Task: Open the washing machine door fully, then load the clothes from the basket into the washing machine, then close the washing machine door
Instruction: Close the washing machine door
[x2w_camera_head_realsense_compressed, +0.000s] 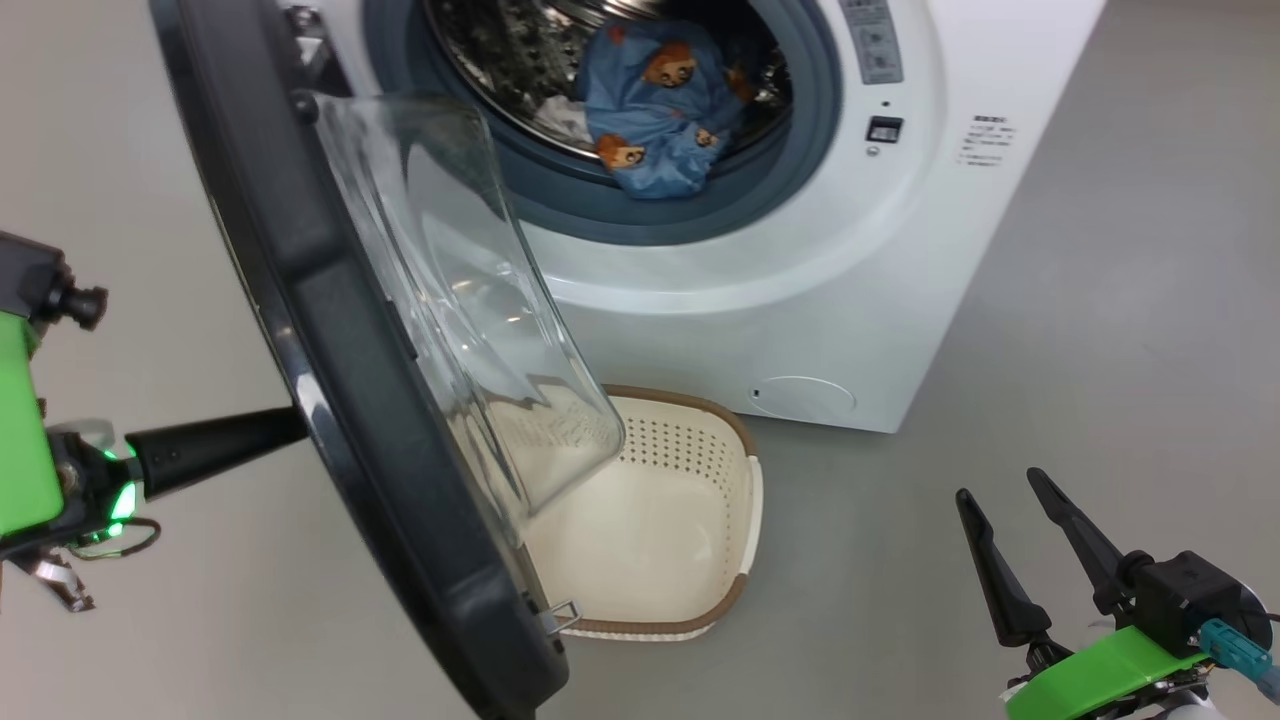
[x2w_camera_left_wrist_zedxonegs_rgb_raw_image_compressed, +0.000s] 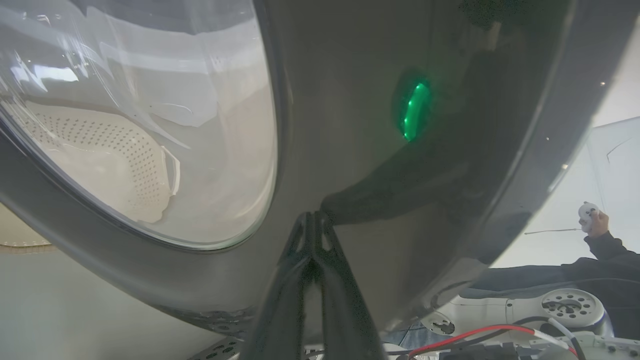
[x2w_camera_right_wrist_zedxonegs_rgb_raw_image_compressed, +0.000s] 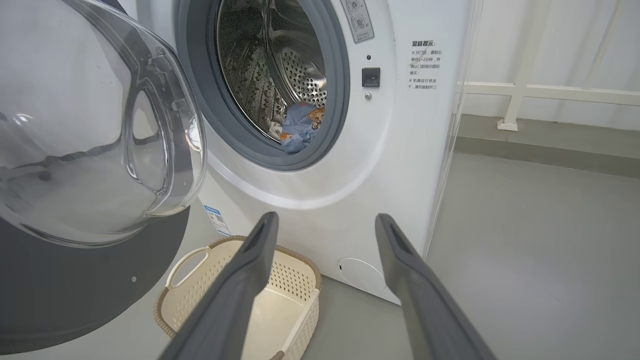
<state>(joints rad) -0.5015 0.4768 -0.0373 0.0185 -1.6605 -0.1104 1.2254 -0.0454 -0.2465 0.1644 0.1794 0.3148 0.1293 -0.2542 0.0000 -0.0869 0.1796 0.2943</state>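
Note:
The washing machine (x2w_camera_head_realsense_compressed: 800, 300) stands with its black door (x2w_camera_head_realsense_compressed: 330, 330) swung partly open, the glass bowl facing the drum. Light blue clothes (x2w_camera_head_realsense_compressed: 655, 110) with bear prints lie in the drum, also seen as clothes (x2w_camera_right_wrist_zedxonegs_rgb_raw_image_compressed: 300, 127) in the right wrist view. The cream basket (x2w_camera_head_realsense_compressed: 690, 450) sits on the floor under the door and looks empty. My left gripper (x2w_camera_head_realsense_compressed: 290, 428) is shut, with its tips (x2w_camera_left_wrist_zedxonegs_rgb_raw_image_compressed: 312, 217) pressed on the door's (x2w_camera_left_wrist_zedxonegs_rgb_raw_image_compressed: 375, 125) outer face. My right gripper (x2w_camera_head_realsense_compressed: 1000, 487) hangs open at the lower right, apart from everything, its fingers pointing at the machine (x2w_camera_right_wrist_zedxonegs_rgb_raw_image_compressed: 400, 150) and basket (x2w_camera_right_wrist_zedxonegs_rgb_raw_image_compressed: 295, 277).
Grey floor spreads to the right of the machine. A round flap (x2w_camera_head_realsense_compressed: 800, 395) sits low on its front. A white railing (x2w_camera_right_wrist_zedxonegs_rgb_raw_image_compressed: 525, 90) runs along the wall behind. A person's hand (x2w_camera_left_wrist_zedxonegs_rgb_raw_image_compressed: 595, 222) holding a small white device shows beyond the door edge.

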